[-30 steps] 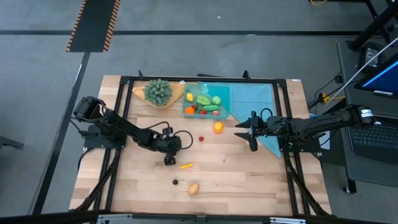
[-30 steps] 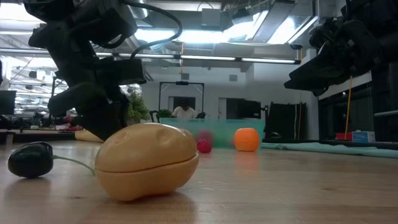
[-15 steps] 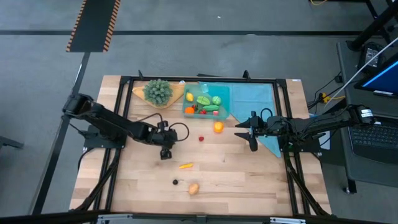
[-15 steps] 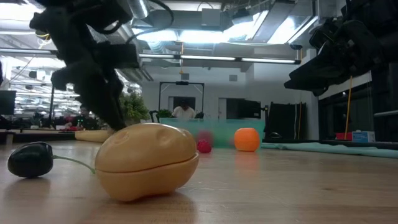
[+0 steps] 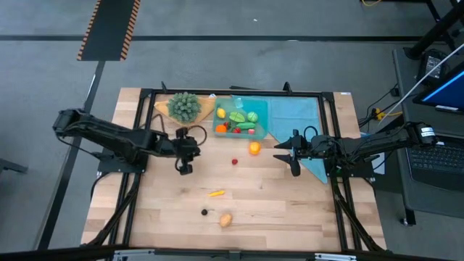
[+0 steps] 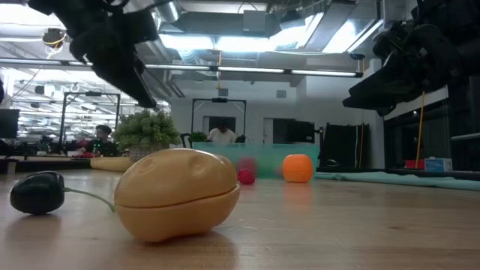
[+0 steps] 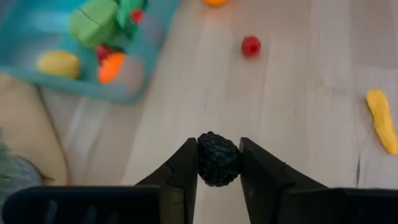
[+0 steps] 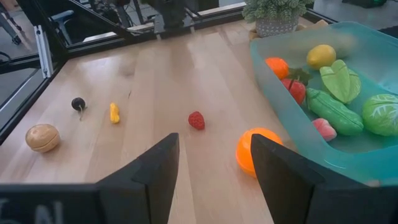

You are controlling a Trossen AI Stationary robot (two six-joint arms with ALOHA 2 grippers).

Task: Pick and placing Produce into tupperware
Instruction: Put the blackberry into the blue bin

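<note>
My left gripper (image 7: 218, 163) is shut on a dark bumpy toy berry (image 7: 217, 158), above the wood near the table's middle left (image 5: 184, 168). The teal tupperware (image 5: 262, 116) at the far edge holds several toy fruits and vegetables. Loose on the wood lie an orange (image 5: 254, 148), a red strawberry (image 5: 235, 161), a yellow-orange piece (image 5: 216, 193), a small dark stemmed piece (image 5: 204, 212) and a tan potato (image 5: 226, 220). My right gripper (image 5: 287, 158) waits open, right of the orange (image 8: 258, 151). My left gripper pinches the dark berry's two opposite sides (image 7: 203, 160) between its two fingers (image 7: 186, 171). The fingers come from above, pointing down at the table. The berry is lifted clear of the wood.
A bushy green plant on a tan wooden dish (image 5: 185, 107) stands left of the tupperware. A flat teal cloth (image 5: 301, 116) lies right of it, under the right arm. A black frame runs round the table edge (image 5: 145, 93). The near half holds only the potato (image 6: 176, 195) and small pieces.
My left gripper has risen from low over the wood near the yellow-orange piece. It has moved toward the table's far and left edges, nearer the plant. The left arm has drawn back leftward with it. The right arm and the loose produce have kept still.
</note>
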